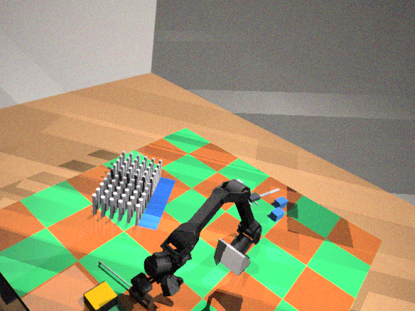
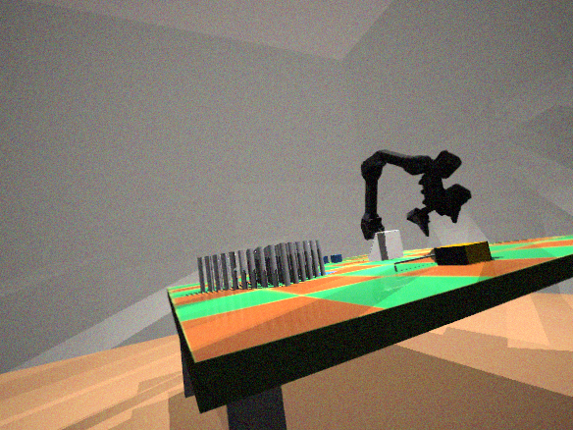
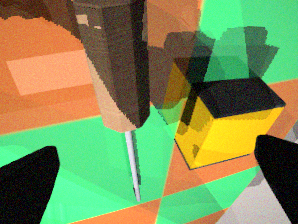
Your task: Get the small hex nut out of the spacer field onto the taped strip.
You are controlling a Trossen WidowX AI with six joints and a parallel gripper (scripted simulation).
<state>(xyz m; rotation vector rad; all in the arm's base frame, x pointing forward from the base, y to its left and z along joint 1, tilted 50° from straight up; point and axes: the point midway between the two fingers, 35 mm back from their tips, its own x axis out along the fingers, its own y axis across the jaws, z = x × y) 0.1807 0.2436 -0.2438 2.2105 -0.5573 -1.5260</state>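
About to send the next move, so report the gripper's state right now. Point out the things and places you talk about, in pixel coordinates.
Gripper (image 1: 156,289) (image 2: 419,228) (image 3: 157,151): open, nothing between its fingers, over the wooden-handled tool (image 1: 114,274) (image 3: 120,75).

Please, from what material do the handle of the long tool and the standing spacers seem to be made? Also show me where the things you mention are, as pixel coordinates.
Handle (image 3: 125,65): probably wood, matt, brown with faint grain-like lines. Spacers (image 1: 121,204) (image 2: 260,265): likely metal, smooth, grey with pale highlights; painted plastic remains possible.
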